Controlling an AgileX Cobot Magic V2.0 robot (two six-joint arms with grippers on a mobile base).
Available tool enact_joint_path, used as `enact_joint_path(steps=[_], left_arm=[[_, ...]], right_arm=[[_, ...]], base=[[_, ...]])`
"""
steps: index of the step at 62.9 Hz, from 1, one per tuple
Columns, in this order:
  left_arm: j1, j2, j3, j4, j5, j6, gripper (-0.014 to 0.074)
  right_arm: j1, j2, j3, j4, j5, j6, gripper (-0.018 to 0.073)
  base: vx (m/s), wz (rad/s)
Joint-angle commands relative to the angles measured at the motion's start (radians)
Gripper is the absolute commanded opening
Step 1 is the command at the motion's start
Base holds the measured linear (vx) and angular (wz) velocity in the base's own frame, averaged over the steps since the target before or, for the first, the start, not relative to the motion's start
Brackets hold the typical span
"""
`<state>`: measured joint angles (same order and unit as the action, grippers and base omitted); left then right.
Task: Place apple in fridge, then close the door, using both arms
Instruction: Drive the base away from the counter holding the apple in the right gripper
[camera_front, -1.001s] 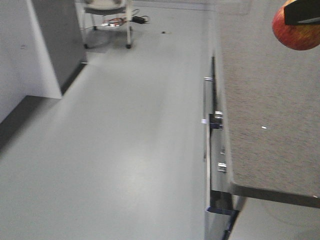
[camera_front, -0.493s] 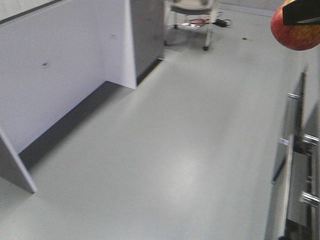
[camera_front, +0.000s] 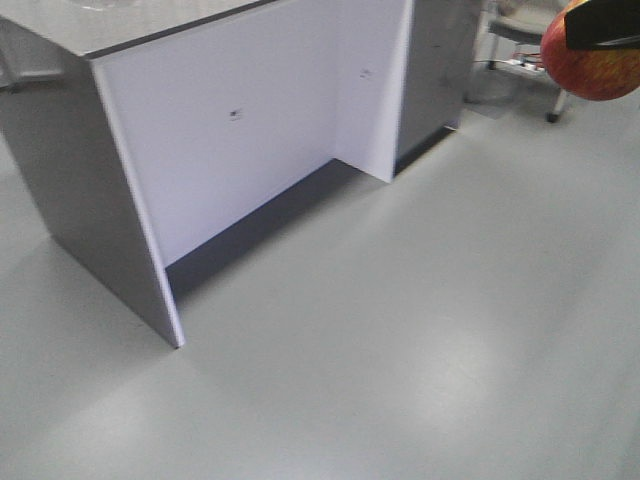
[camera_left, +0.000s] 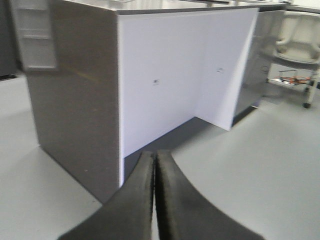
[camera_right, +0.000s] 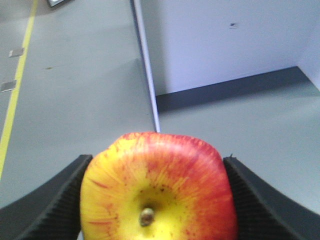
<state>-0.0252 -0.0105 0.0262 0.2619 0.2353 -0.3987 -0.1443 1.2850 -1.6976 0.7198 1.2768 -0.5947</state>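
Gripping the apple (camera_right: 160, 195) by its sides between ribbed black fingers, the right gripper (camera_right: 156, 162) holds it in the air above the grey floor (camera_front: 400, 350). The left gripper (camera_left: 154, 162) has its jaws pressed flat together, pointing toward a white-panelled desk (camera_left: 165, 75).

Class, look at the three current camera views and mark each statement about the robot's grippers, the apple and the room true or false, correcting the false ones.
1. The right gripper clamps the apple between its fingers. True.
2. The left gripper is wide open. False: its fingers are pressed together, with nothing between them.
3. The apple is entirely green. False: it is red and yellow.
4. A counter with a white inner panel stands on the grey floor. True.
5. The apple lies on the floor. False: it is held above the floor.
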Motion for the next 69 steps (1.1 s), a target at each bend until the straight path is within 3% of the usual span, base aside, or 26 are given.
enact_joint_path(steps=[1, 69], left_arm=[[-0.006, -0.014, 0.028, -0.002, -0.071, -0.001, -0.0006], [-0.006, -0.014, 0.028, -0.002, -0.071, -0.001, -0.0006]], right_arm=[[-0.004, -0.024, -0.03, 0.049, -0.002, -0.005, -0.0006], [-0.004, -0.024, -0.03, 0.049, -0.002, -0.005, -0.0006]], base=[[0.04, 0.47], [0.05, 0.44]])
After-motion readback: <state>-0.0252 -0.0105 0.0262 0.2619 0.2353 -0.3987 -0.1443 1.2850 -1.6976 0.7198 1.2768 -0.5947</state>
